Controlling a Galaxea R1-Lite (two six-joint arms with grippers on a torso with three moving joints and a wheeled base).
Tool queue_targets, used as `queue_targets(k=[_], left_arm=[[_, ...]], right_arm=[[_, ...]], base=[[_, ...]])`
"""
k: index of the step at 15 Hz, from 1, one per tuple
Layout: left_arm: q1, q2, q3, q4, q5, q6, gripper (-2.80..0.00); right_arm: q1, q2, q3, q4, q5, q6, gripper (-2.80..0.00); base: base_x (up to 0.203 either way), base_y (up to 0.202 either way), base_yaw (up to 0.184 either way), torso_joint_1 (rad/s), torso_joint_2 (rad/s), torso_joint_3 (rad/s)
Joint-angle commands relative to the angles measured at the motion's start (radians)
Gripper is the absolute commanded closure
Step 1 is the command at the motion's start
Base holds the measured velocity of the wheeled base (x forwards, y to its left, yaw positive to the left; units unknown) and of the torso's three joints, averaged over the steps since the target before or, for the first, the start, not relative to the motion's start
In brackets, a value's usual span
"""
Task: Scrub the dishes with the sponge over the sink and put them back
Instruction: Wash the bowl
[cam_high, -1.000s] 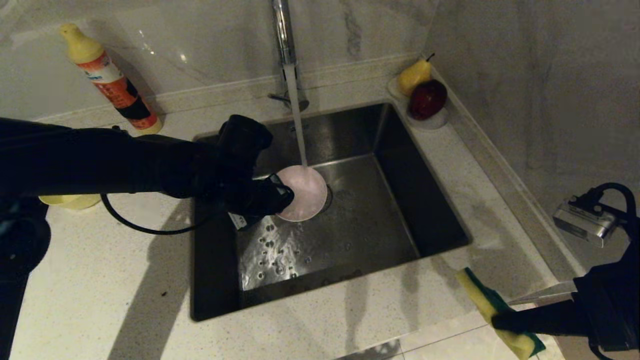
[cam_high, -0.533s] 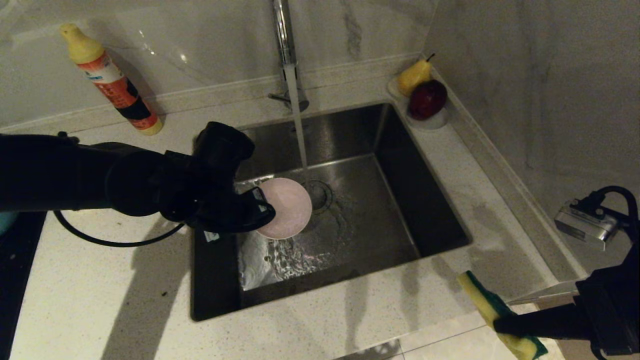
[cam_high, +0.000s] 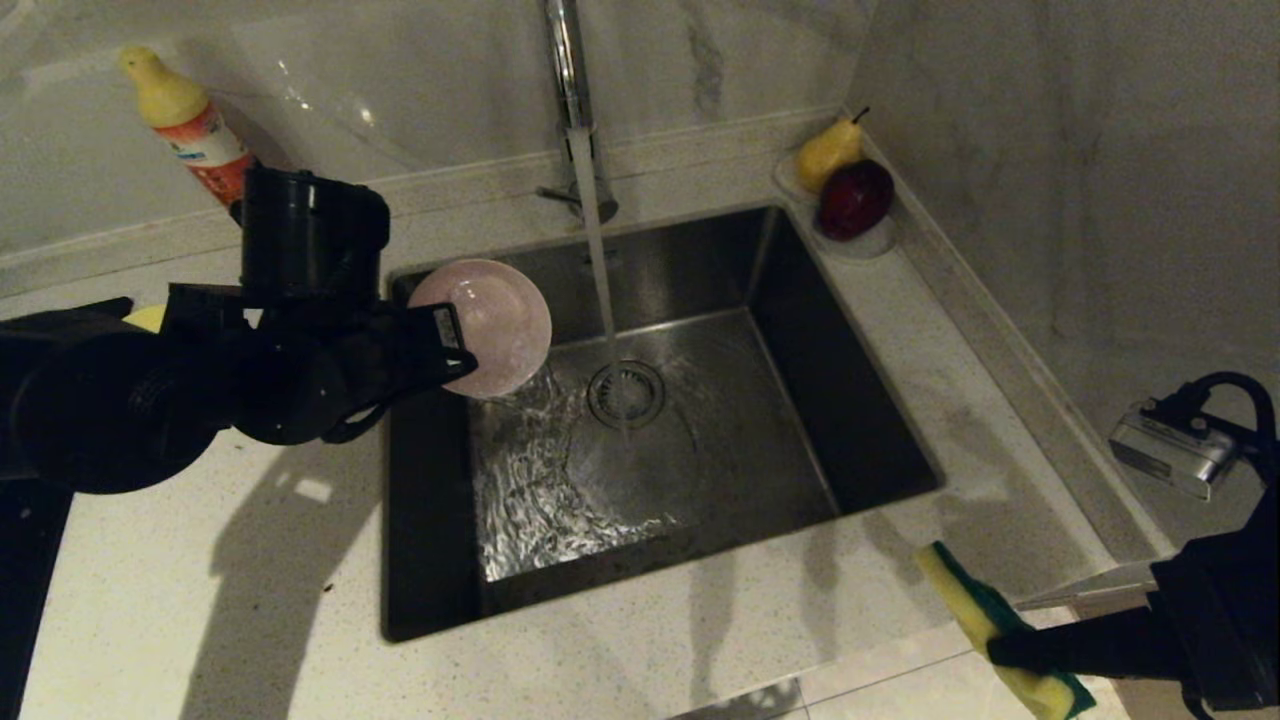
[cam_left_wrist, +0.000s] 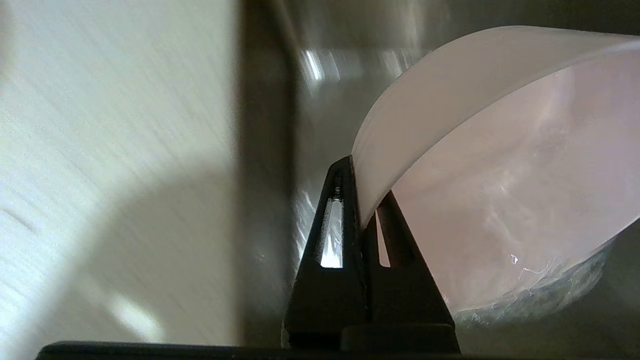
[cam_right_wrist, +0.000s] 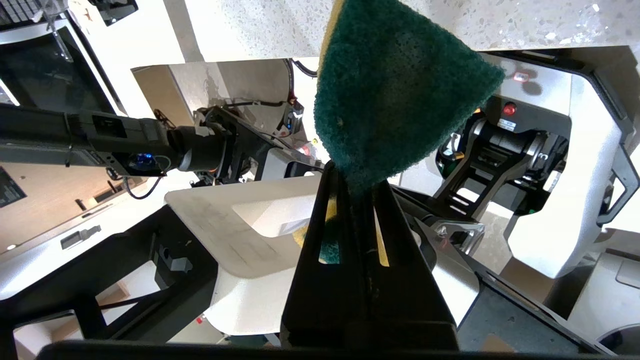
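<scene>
Pink bowl (cam_high: 492, 325) clamped in left tool (cam_high: 445, 345) over sink (cam_high: 860, 420) — right tool (cam_high: 1000, 645) clamps sponge (cam_high: 975, 605).

The pale pink round plastic bowl (cam_high: 487, 322) hung tilted on edge over the back-left corner of the square stainless steel sink (cam_high: 700, 440), its rim pinched. The yellow foam sponge with dark green scouring face (cam_high: 990, 625) hung off the bench's front-right edge.

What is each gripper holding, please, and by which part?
Left gripper pinches the pink bowl by its rim; right gripper clamps the sponge around its middle.
</scene>
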Motion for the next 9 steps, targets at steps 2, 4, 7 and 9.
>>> queue_targets(k=[2,4,7,9], left_arm=[[0.015,-0.041,0.127,-0.314,0.023,0.228,0.00],[0.017,-0.045,0.225,-0.547,0.026,0.392,0.00],[0.017,-0.023,0.329,-0.905,0.025,0.631,0.00],[0.017,0.005,0.378,-1.118,0.017,0.770,0.00]], right_arm=[[0.000,-0.002,-0.001,0.001,0.002,0.002,0.00],[0.000,0.006,0.001,0.000,0.004,0.001,0.00],[0.000,0.021,0.002,-0.002,0.005,0.001,0.00],[0.000,0.031,0.001,-0.002,0.007,0.000,0.00]], base=[[0.000,0.000,0.000,0.000,0.00,0.000],[0.000,0.000,0.000,0.000,0.00,0.000],[0.000,0.000,0.000,0.000,0.00,0.000],[0.000,0.000,0.000,0.000,0.00,0.000]])
